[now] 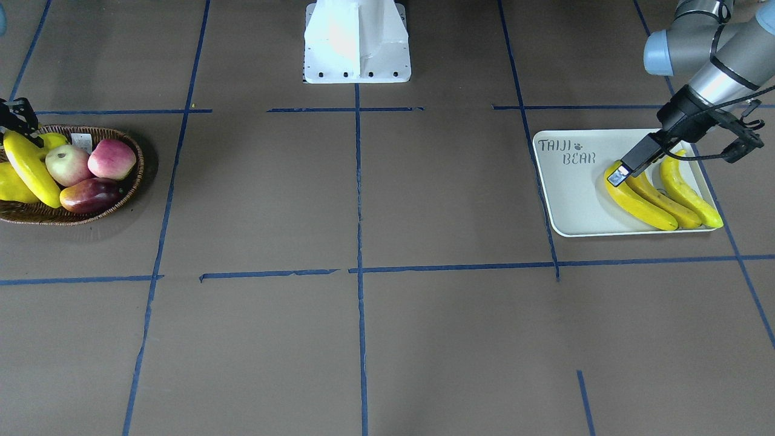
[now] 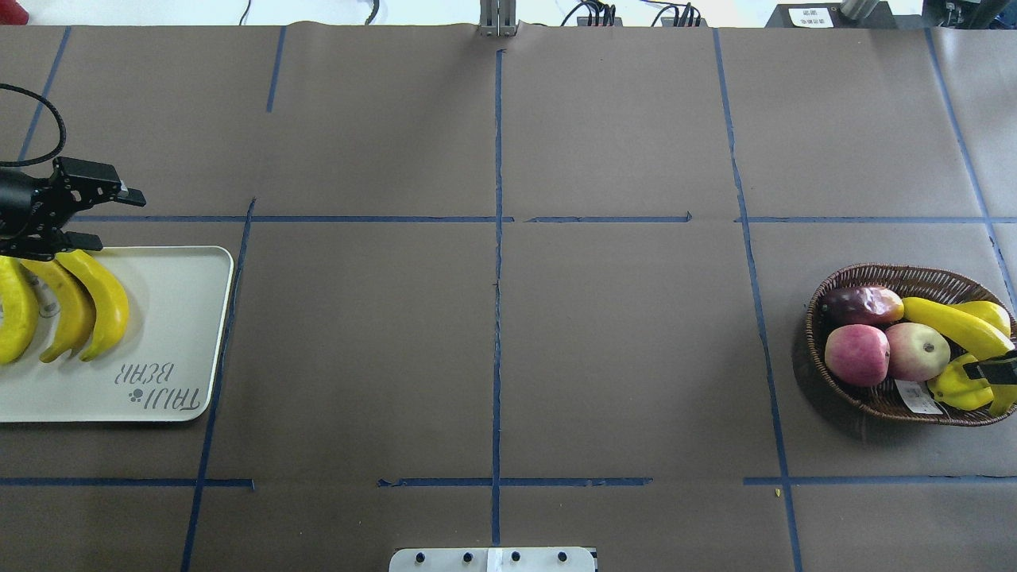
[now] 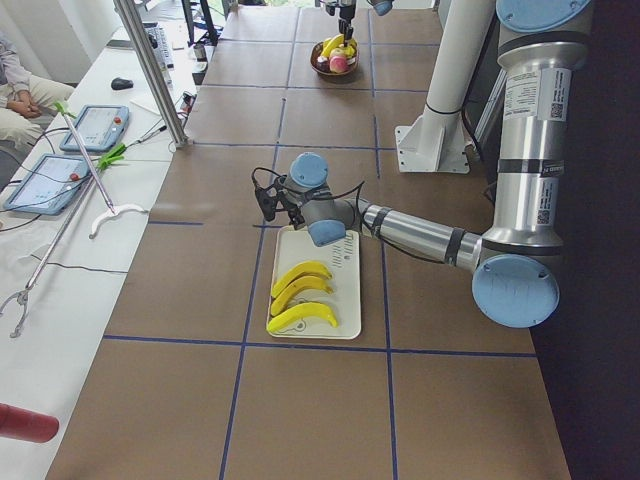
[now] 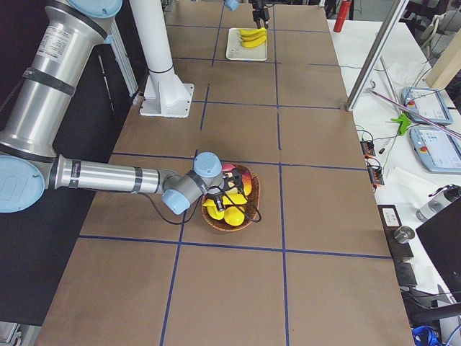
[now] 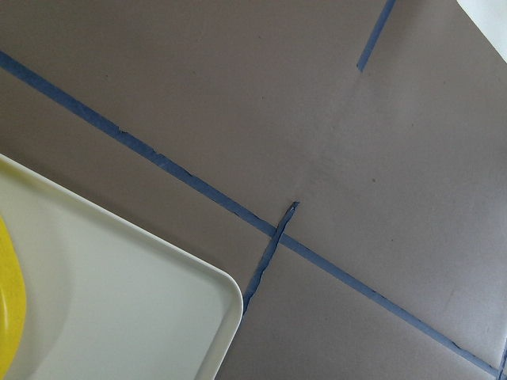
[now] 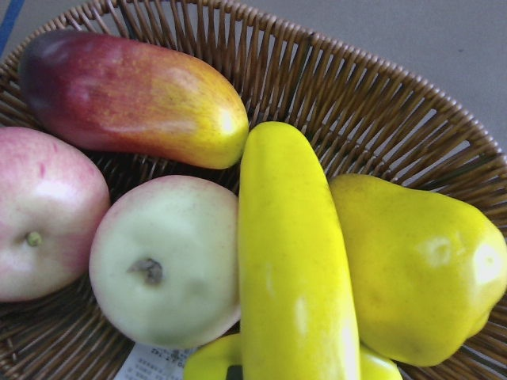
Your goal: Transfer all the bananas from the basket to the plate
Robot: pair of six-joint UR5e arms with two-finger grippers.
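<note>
Slippage risk: last banana (image 6: 293, 261) lay against a pear (image 6: 420, 269); whether right gripper (image 2: 993, 371) pinched it I couldn't tell; left gripper (image 2: 119, 219) gaped empty

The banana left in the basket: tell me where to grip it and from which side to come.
Grip the banana at mid-length, across its narrow width, coming straight down from above. It lies on top of the other fruit in the basket, pale apple and pear flanking it, so a side approach looks blocked.
</note>
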